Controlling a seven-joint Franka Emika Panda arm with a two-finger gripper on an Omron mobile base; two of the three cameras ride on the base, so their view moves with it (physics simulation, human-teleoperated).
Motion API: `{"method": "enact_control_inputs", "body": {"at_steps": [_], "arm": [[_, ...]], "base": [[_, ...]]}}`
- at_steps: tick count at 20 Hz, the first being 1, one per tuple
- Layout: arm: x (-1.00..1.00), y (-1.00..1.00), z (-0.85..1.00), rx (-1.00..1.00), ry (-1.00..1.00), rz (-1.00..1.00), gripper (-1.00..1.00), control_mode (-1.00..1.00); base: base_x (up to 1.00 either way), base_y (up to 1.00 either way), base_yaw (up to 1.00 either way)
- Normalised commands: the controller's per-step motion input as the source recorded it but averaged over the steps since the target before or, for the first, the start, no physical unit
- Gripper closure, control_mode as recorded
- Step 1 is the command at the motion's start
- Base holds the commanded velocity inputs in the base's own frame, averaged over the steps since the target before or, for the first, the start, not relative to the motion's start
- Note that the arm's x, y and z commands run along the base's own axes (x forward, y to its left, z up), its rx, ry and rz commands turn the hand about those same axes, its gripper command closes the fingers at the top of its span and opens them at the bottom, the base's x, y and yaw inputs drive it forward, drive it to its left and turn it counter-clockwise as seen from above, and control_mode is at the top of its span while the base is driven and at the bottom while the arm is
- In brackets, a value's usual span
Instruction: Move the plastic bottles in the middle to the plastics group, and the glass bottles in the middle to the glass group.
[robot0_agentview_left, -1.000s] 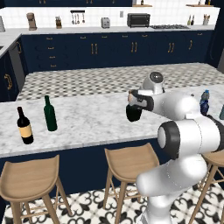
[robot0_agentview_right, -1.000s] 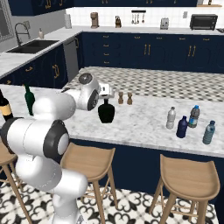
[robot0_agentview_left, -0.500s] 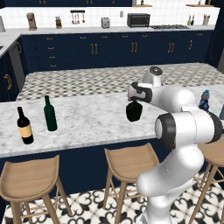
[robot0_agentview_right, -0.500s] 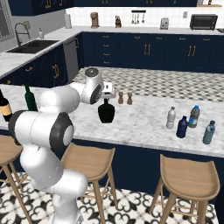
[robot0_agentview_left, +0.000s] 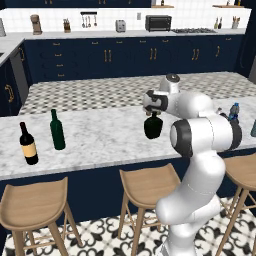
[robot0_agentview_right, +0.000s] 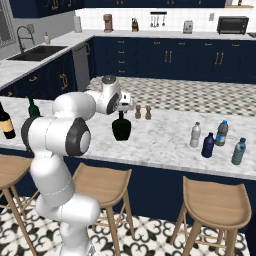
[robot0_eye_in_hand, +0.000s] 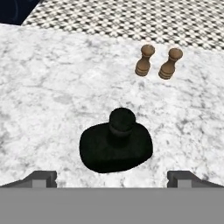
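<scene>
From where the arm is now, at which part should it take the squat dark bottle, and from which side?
Best at the short narrow neck of the squat dark bottle, coming straight down from above. It stands upright on the counter, its belly looks too wide, and the open tool already hangs over it, a finger on each side.

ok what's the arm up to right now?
The arm has its gripper open, hanging right above the squat dark bottle in the middle of the marble counter, fingers apart on either side of its neck and not gripping yet. The two wine bottles stand at one end; the small plastic bottles cluster at the other. It looks set to come down and grab the squat one.
</scene>
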Motion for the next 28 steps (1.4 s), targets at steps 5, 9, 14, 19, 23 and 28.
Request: {"method": "enact_control_inputs", "body": {"at_steps": [5, 9, 14, 19, 23, 28], "arm": [[0.23, 0.00, -0.39, 0.00, 0.00, 0.00, -1.00, -1.00], [0.21, -0.01, -0.18, 0.00, -0.01, 0.00, -1.00, -1.00], [0.18, -0.01, 0.00, 0.00, -0.01, 0.00, -1.00, -1.00], [0.16, -0.03, -0.07, 0.00, 0.00, 0.00, -1.00, -1.00], [0.00, -0.03, -0.07, 0.00, 0.00, 0.00, -1.00, -1.00], [0.01, 0.00, -0.14, 0.00, 0.00, 0.00, -1.00, -1.00]], "base": [[0.00, 0.00, 0.00], [0.00, 0.00, 0.00], [0.00, 0.00, 0.00], [0.00, 0.00, 0.00], [0.00, 0.00, 0.00], [0.00, 0.00, 0.00]]}}
